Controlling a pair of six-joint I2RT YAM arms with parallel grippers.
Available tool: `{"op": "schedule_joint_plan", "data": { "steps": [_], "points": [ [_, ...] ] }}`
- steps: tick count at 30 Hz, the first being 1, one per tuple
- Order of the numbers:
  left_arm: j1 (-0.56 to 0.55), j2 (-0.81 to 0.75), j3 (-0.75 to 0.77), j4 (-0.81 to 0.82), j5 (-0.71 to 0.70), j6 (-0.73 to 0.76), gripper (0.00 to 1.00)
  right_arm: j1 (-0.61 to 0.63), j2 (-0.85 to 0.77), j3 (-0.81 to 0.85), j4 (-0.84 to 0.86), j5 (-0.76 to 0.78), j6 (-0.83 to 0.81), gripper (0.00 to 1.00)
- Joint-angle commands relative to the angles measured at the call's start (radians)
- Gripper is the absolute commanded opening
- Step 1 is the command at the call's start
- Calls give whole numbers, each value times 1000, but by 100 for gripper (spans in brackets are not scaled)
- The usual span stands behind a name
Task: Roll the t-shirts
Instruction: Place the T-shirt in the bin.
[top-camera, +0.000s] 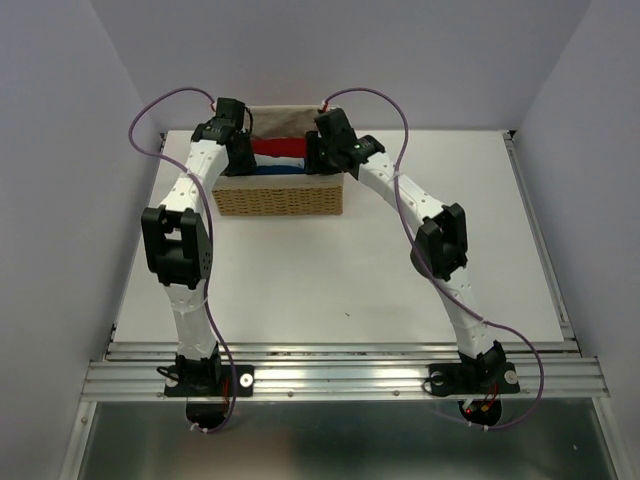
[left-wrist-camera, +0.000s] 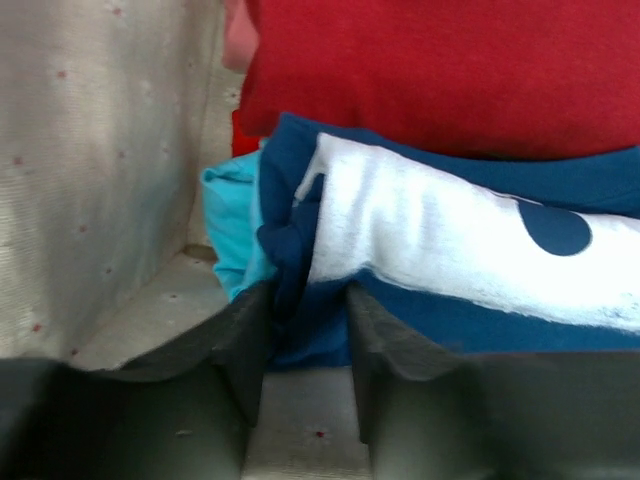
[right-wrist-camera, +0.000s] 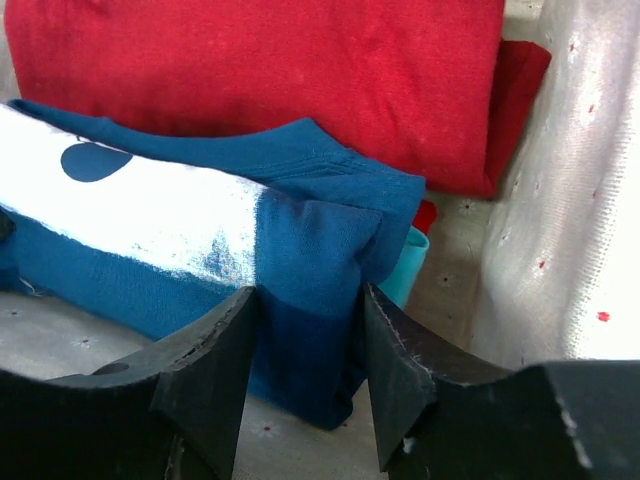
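Note:
A rolled navy-blue t-shirt (top-camera: 275, 169) with a white print lies in the wicker basket (top-camera: 280, 200), in front of a rolled red t-shirt (top-camera: 275, 147). My left gripper (top-camera: 240, 160) is down at its left end and my right gripper (top-camera: 318, 158) at its right end. In the left wrist view the navy roll (left-wrist-camera: 560, 175) reaches between the tips of the left gripper (left-wrist-camera: 308, 300), whose jaws stand apart. In the right wrist view the right gripper (right-wrist-camera: 305, 300) straddles the end of the navy roll (right-wrist-camera: 320, 240), jaws apart. A light-blue piece (left-wrist-camera: 232, 230) (right-wrist-camera: 405, 265) peeks out beneath.
The basket's pale dotted cloth liner (left-wrist-camera: 90, 170) rises close on the left gripper's outer side, and the liner (right-wrist-camera: 570, 200) does the same beside the right gripper. The red t-shirt (left-wrist-camera: 440, 70) (right-wrist-camera: 260, 70) fills the space behind. The basket stands at the back of the white table (top-camera: 330, 280).

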Motion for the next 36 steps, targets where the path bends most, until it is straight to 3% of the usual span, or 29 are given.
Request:
{"op": "schedule_joint_plan", "data": {
  "steps": [1,5,16,21,24,29,36],
  "points": [
    [21,-43,45,-56,-45,26,48,5,-74,-23,-35,16,-17,52],
    [21,-58,79,-70,-37,26,54,5,-92,-7,-29,18,-21,56],
    [19,-109,209,-99,21,20,60,5,-178,-7,17,28,-24,86],
    [21,-137,202,-75,64,12,60,5,-192,-12,47,7,-13,87],
    [19,-144,179,-49,110,6,60,5,-190,-9,61,-7,-4,89],
    [19,-244,87,34,190,4,61,5,-253,-90,95,18,2,100],
    [19,-459,-122,193,260,4,61,5,-486,-398,173,307,12,100]
  ]
}}
